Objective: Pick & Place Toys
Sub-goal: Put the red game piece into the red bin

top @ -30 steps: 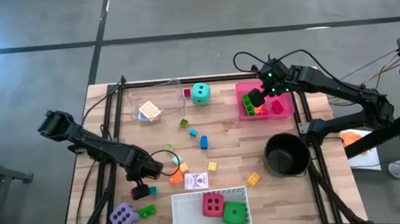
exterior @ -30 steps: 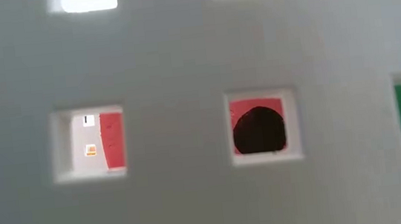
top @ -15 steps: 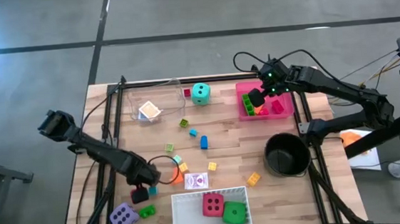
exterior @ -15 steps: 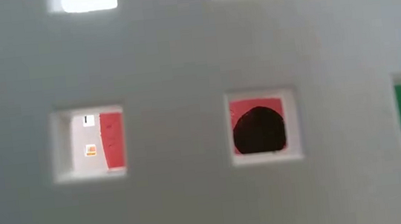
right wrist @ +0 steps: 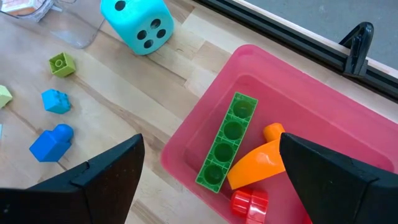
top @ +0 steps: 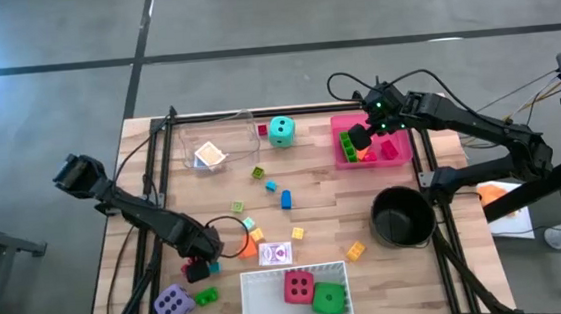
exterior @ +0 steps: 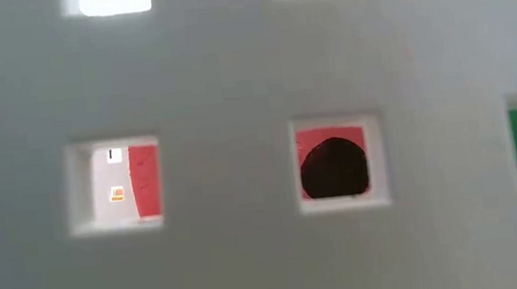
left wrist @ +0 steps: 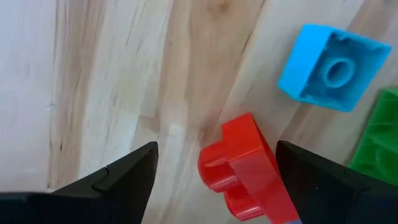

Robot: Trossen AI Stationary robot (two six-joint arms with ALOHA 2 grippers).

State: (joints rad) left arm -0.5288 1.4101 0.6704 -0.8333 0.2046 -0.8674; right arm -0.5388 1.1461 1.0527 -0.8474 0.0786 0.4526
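Between the right gripper's spread fingers, the pink tray holds three blocks. Left gripper fingers apart around one red block.

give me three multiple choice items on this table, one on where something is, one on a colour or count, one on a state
1. Where is the teal die?
A. in the white tray
B. on the bare table beside the pink tray
C. in the black pot

2. How many dice lie in the white tray?
A. none
B. two
C. four

3. How do the left gripper's jaws stand?
A. open around a red block
B. shut on a blue block
C. shut on a card

Answers:
1. B: the teal die sits on the wood just left of the pink tray.
2. B: the red die and the green die lie side by side in the white tray; the purple die is outside it.
3. A: in the left wrist view the left gripper has a finger on either side of the red block, gaps showing.
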